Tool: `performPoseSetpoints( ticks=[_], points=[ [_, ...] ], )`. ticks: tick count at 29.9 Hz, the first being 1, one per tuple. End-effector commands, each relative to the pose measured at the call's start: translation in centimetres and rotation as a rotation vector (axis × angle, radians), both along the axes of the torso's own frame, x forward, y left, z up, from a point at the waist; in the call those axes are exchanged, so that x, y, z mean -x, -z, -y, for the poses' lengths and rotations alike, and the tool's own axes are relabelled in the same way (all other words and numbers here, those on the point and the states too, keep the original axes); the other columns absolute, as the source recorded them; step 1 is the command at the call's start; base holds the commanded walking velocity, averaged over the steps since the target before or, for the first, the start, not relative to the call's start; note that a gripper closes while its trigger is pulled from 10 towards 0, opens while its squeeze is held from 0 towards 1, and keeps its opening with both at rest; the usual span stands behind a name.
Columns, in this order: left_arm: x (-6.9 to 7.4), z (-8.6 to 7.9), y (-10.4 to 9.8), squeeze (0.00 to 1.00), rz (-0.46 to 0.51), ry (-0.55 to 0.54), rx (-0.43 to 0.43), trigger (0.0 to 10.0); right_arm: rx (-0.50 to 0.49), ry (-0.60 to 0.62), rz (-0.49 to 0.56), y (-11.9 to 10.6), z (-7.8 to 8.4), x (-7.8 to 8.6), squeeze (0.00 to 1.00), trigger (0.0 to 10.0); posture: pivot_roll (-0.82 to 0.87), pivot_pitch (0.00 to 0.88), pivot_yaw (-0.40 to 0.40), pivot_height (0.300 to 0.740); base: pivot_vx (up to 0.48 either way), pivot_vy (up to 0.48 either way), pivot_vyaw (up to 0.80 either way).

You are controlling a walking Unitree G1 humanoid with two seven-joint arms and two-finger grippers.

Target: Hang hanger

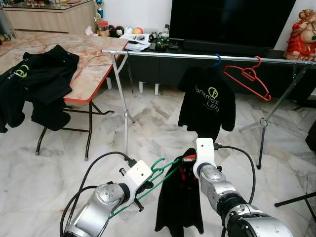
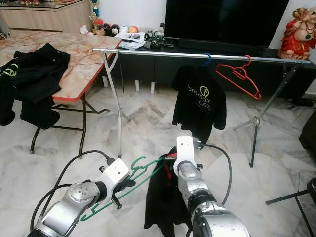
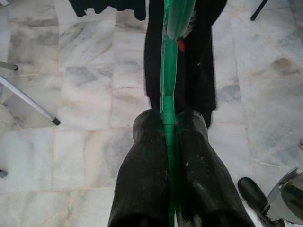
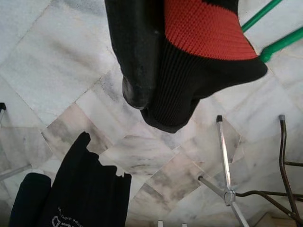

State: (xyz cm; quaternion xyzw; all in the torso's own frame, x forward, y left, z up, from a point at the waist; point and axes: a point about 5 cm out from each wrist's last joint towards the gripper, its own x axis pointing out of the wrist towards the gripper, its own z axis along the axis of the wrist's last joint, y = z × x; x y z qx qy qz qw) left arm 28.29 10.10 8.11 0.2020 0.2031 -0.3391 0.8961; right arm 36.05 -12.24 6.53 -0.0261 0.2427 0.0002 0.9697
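Left claw (image 3: 169,124) squeezed tight on green hanger (image 1: 159,174). Right claw (image 4: 142,90) at 3 o'clock of it, pinching black shirt (image 1: 178,207) collar.

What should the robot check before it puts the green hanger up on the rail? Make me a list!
1. Left pincer squeezing the green hanger: ok, both fingers press its bar.
2. Right pincer holding the black shirt by its red-lined collar: ok, the cloth hangs from it.
3. Shirt fully on the hanger: not ok, the hanger sits beside the collar, not clearly through it.
4. Free room on the metal rail: ok, a long bare stretch lies left of the hung black T-shirt.
5. Empty red hanger out of the way: ok, it hangs further right.
6. Hanger hook facing the rail: cannot tell.
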Motion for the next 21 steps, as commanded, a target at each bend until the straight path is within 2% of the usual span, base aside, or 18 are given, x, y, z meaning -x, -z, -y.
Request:
performPoseSetpoints(
  ticks=[1, 4, 9, 11, 15, 21],
  points=[
    [-0.2, 0.2, 0.0, 0.0, 0.002, -0.002, -0.021, 10.0, -0.013, 0.013, 0.029, -1.0, 0.1, -0.6, 0.0, 10.0, 0.19, 0.0, -0.077, 0.74, 0.0, 0.0, 0.0],
    [-0.1, 0.8, 0.1, 0.0, -0.001, 0.02, -0.008, 10.0, -0.032, -0.023, 0.026, -1.1, -0.5, -0.7, 0.0, 10.0, 0.19, 0.0, -0.077, 0.74, 0.0, 0.0, 0.0],
    [0.2, 1.7, -0.1, 0.0, -0.005, 0.045, 0.036, 10.0, -0.055, -0.207, 0.034, -1.4, -2.9, -0.6, 0.0, 10.0, 0.19, 0.0, -0.079, 0.74, 0.0, 0.0, 0.0],
    [0.5, 2.4, -0.1, 0.0, -0.016, 0.088, 0.058, 10.0, -0.021, -0.306, 0.051, -1.5, -3.9, -0.4, 0.0, 10.0, 0.19, 0.0, -0.079, 0.74, 0.0, 0.0, 0.0],
    [0.6, 2.8, 0.0, 0.0, -0.02, 0.097, 0.074, 10.0, 0.013, -0.352, 0.064, -1.6, -4.1, -0.4, 0.0, 10.0, 0.18, 0.0, -0.075, 0.74, 0.0, 0.0, 0.0],
    [0.1, 2.8, 0.1, 0.0, -0.018, 0.066, 0.069, 10.0, -0.011, -0.39, 0.078, -2.3, -4.3, -0.6, 0.0, 10.0, 0.17, 0.0, -0.073, 0.74, 0.0, 0.0, 0.0]
  ],
)
